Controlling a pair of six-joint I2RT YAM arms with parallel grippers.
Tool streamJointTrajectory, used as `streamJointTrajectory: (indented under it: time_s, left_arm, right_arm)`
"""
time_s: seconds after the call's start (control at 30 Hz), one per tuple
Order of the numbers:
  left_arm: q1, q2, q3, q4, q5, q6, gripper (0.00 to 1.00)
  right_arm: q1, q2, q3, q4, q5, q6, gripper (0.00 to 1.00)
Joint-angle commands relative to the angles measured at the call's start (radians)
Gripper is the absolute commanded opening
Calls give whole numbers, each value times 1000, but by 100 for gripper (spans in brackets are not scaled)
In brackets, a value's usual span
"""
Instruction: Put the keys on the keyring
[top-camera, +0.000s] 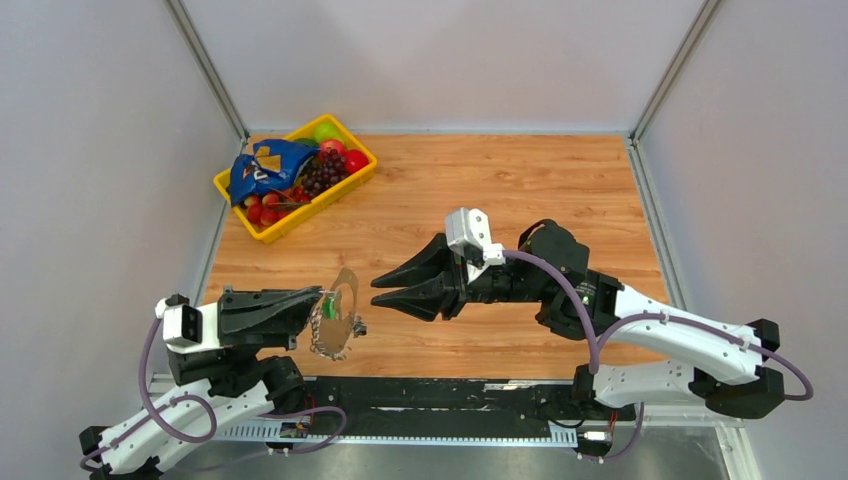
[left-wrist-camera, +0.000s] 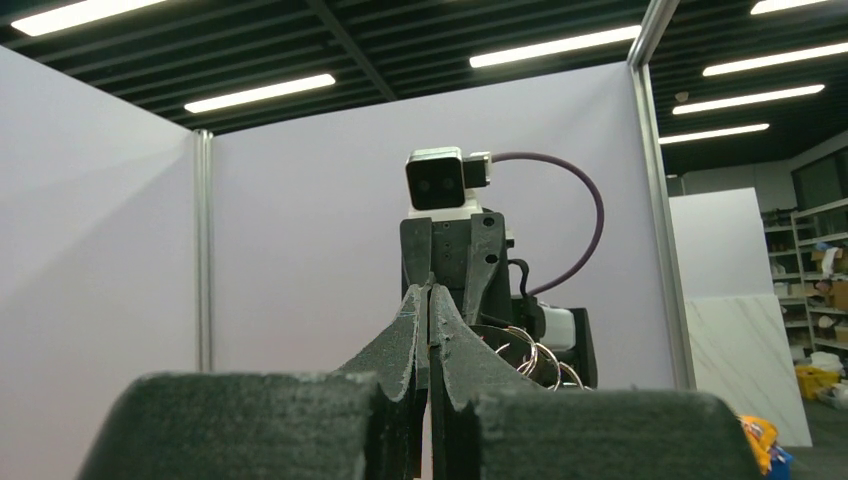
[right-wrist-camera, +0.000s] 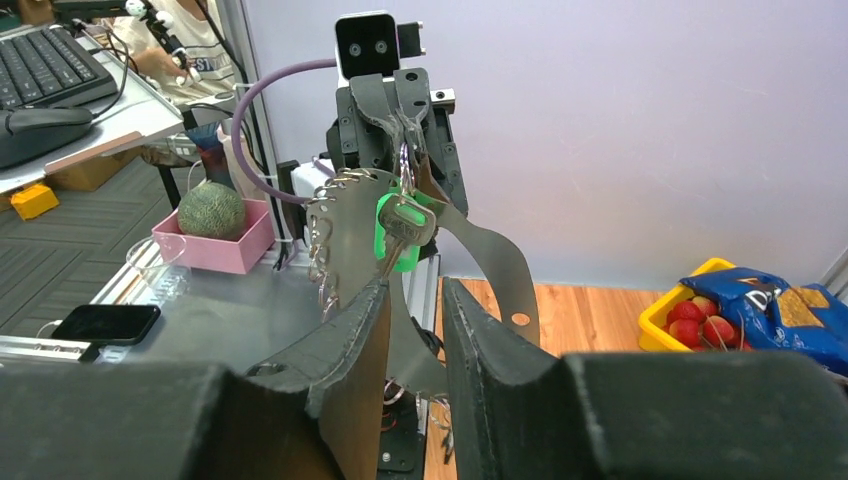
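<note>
One small key with a bright green plastic tag behind it hangs against the keyring (right-wrist-camera: 348, 235), a loop of flat grey band edged with silvery beaded chain. The key looks already threaded on, though the attachment itself is hidden. Both are in the air above the near-left part of the wooden table (top-camera: 500, 190). The left gripper (right-wrist-camera: 400, 125) pinches the loop at its top, jaws pressed together, so it dangles broadside toward the other arm. The right gripper (right-wrist-camera: 415, 305) faces it from just beside, fingers apart and carrying nothing, probably lined up to steady the ring or take the key. A yellow plastic basket of fruit (top-camera: 320, 205) sits well apart at the far left.
</note>
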Motion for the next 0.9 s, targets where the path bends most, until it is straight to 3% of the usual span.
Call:
streamJointTrajectory:
  time_s: [0.0, 0.87]
  left_arm:
    - [-2, 3, 6, 98, -7, -22, 0]
    - [-1, -22, 12, 59, 2, -11, 0]
  right_arm:
    - [10, 28, 80, 38, -39, -7, 30]
    - [58, 170, 226, 29, -31, -49, 32]
